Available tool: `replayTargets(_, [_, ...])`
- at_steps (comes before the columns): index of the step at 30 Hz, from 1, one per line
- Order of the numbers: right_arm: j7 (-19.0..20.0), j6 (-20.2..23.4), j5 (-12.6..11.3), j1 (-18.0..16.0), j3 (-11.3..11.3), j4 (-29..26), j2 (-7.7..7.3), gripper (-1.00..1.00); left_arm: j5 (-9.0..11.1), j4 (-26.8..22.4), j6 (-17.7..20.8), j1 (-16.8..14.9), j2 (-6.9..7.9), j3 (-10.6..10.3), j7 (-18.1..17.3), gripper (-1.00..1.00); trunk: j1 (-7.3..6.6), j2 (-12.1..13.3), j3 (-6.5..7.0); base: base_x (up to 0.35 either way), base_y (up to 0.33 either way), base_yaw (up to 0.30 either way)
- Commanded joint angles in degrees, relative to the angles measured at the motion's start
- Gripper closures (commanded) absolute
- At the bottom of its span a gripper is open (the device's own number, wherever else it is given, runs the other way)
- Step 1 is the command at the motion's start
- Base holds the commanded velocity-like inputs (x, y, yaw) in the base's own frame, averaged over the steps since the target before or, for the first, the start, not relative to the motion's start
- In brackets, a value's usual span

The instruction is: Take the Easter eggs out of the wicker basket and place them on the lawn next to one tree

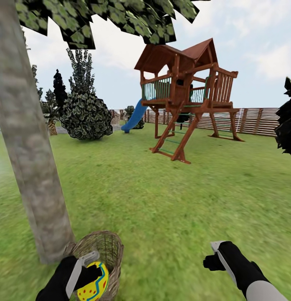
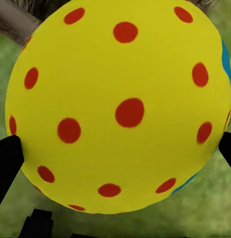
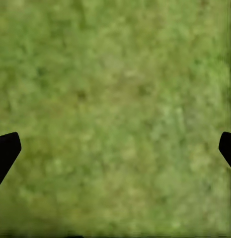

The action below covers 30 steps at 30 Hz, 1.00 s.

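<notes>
A yellow Easter egg [image 1: 94,286] with red dots and a blue stripe sits between the fingers of my left gripper [image 1: 89,272], which is shut on it, just over the near rim of the wicker basket [image 1: 104,247]. The same egg [image 2: 120,104] looms large in the left wrist view, with dark fingertips [image 2: 6,161] at both sides. The basket stands on the lawn [image 1: 170,200] against the foot of the tree [image 1: 32,167], whose thick grey-brown trunk rises at the left. My hand and the egg hide the basket's near inside. My right gripper [image 1: 212,255] hangs open over bare grass [image 3: 115,99].
A wooden play tower [image 1: 185,92] with a blue slide [image 1: 135,115] stands ahead on the grass. A slatted fence [image 1: 258,121] runs behind it. Dark bushes [image 1: 84,115] stand at the back left, and a black-leaved tree [image 1: 287,121] shows at the right edge.
</notes>
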Motion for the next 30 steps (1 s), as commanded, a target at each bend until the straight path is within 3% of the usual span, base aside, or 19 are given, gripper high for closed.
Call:
replayTargets(1, [0.3, 0.2, 0.3, 0.0, 0.3, -0.1, -0.08, -1.0, 0.6, -0.1, 0.3, 0.0, -0.12, 0.2, 0.7, 1.0, -0.25, 0.4, 0.12, -0.225, -0.234, 0.0])
replayTargets(9, [0.3, 0.2, 0.2, 0.0, 0.3, -0.1, -0.08, -1.0, 0.5, 0.1, 0.3, 0.0, -0.43, 0.1, 0.0, 1.0, -0.91, 1.6, 0.65, -0.175, -0.227, 0.0])
replayTargets(17, [0.2, 0.2, 0.2, 0.0, 0.3, -0.1, -0.16, -1.0, 0.7, 0.1, 0.3, 0.0, -0.65, 0.1, 0.4, 1.0, -2.01, 3.6, 1.55, -0.005, -0.016, 0.0])
replayTargets(25, [0.4, 0.3, 0.0, 0.0, 0.1, -0.1, -0.46, -1.0, 0.3, 0.1, 0.2, 0.0, -1.03, 0.1, 0.7, 1.0, -3.77, 6.8, 2.97, 0.244, -0.134, -0.003])
replayTargets(30, [0.6, 0.2, 0.0, 0.0, 0.0, -0.2, -1.65, -1.0, 0.2, 0.2, 0.2, 0.0, -1.12, 0.1, 0.8, 1.0, -4.87, 8.8, 3.64, 0.215, -0.178, -0.092])
